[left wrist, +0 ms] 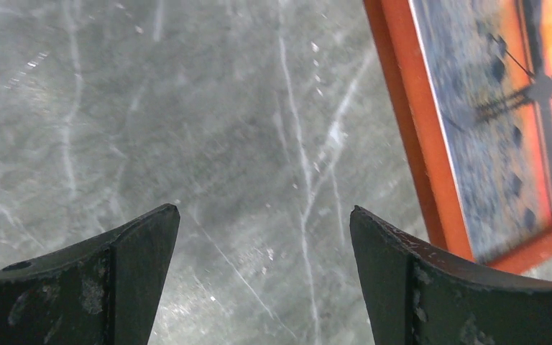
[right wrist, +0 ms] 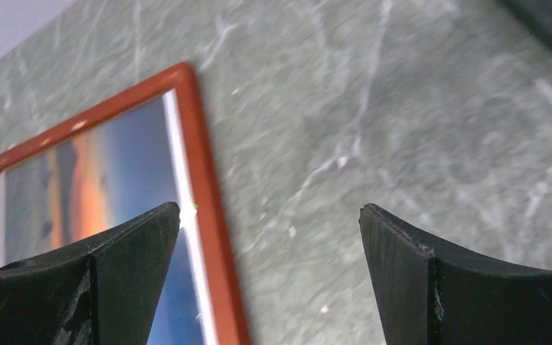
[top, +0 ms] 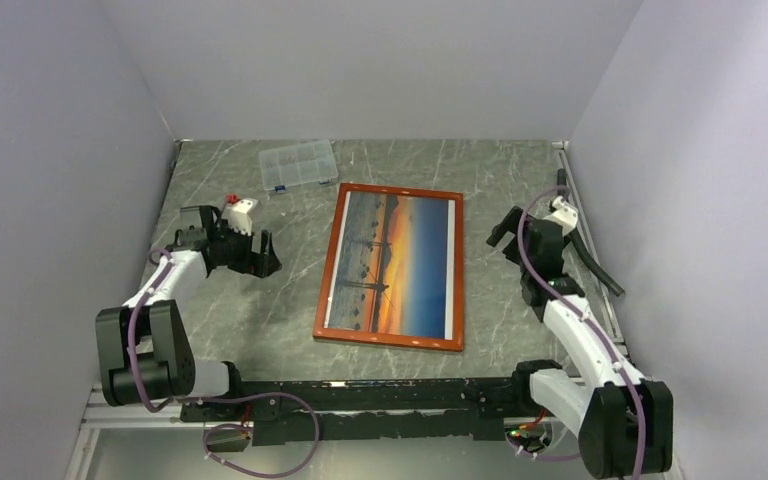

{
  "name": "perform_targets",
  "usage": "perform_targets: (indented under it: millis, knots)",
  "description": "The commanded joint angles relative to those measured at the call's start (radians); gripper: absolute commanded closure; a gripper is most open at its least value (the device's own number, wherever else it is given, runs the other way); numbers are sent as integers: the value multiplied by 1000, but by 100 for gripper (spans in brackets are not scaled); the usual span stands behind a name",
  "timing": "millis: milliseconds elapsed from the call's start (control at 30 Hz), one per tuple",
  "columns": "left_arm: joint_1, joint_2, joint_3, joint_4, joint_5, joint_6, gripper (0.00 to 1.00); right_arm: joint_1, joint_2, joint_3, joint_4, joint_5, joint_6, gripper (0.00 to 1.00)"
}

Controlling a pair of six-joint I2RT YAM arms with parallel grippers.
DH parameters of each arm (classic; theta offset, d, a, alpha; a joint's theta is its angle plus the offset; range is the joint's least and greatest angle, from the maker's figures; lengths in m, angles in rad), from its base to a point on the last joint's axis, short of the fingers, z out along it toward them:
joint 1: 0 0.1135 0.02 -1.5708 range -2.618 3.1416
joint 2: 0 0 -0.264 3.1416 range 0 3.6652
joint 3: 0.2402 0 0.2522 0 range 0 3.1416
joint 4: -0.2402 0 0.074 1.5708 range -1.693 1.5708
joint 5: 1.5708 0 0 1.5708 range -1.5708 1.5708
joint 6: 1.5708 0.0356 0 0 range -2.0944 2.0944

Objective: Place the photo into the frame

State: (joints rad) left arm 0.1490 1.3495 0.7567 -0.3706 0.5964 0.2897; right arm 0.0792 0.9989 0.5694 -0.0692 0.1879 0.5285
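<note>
The frame (top: 327, 262), with a thin reddish-orange border, lies flat in the middle of the table. The photo (top: 395, 265), an orange-and-blue sunset print with a white margin, lies inside it, picture side up. My left gripper (top: 266, 256) is open and empty over bare table to the left of the frame. In the left wrist view (left wrist: 264, 215) the frame (left wrist: 413, 122) and photo (left wrist: 496, 108) lie to the right. My right gripper (top: 505, 228) is open and empty to the right of the frame. In the right wrist view (right wrist: 269, 210) the frame edge (right wrist: 212, 201) and photo (right wrist: 115, 165) lie to the left.
A small clear plastic compartment box (top: 299, 164) lies at the back left of the grey marble table (top: 250, 320). A black bar (top: 590, 255) runs along the right edge. Grey walls close in the left, back and right sides.
</note>
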Motion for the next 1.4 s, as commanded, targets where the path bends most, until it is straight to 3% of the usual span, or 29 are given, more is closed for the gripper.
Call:
perform_targets:
  millis: [0, 100, 233, 333, 400, 533, 633, 700, 833, 967, 1067, 1167, 1233, 1300, 1333, 1367]
  knots:
    - [14, -27, -79, 283, -35, -91, 6, -3, -14, -148, 311, 257, -85, 0]
    - [14, -22, -151, 490, -60, -139, 6, -4, 0, -163, 331, 374, -90, 0]
    - [14, 5, -246, 733, -89, -167, 6, -8, -45, -261, 538, 491, -150, 0]
    - [14, 48, -319, 924, -92, -195, 6, -17, -96, -387, 770, 514, -263, 0]
    - [16, 50, -319, 926, -116, -196, 6, -22, -99, -438, 882, 529, -317, 0]
    - [15, 58, -425, 1207, -150, -201, 6, -34, -60, -500, 1013, 546, -316, 0]
    - [15, 127, -464, 1361, -163, -213, 6, -35, 22, -533, 1157, 499, -348, 0]
    - [15, 202, -482, 1491, -192, -238, 6, -37, 64, -524, 1159, 474, -317, 0]
    - [15, 286, -490, 1582, -211, -253, 6, -35, 214, -563, 1366, 414, -346, 0]
    - [15, 271, -410, 1392, -313, -282, 6, -35, 380, -565, 1576, 344, -406, 0]
    - [15, 272, -348, 1274, -361, -314, 6, -35, 391, -535, 1503, 189, -446, 0]
    - [13, 289, -352, 1317, -362, -319, 6, -21, 521, -516, 1640, 167, -510, 0]
    - [13, 280, -347, 1285, -362, -315, 6, -12, 457, -457, 1414, 199, -468, 0]
    - [12, 296, -350, 1319, -367, -321, 6, -18, 501, -356, 1275, 183, -493, 0]
    - [13, 291, -344, 1295, -367, -318, 6, -36, 494, -299, 1144, 147, -471, 0]
    - [11, 290, -337, 1279, -368, -316, 5, -69, 488, -295, 1131, 88, -448, 0]
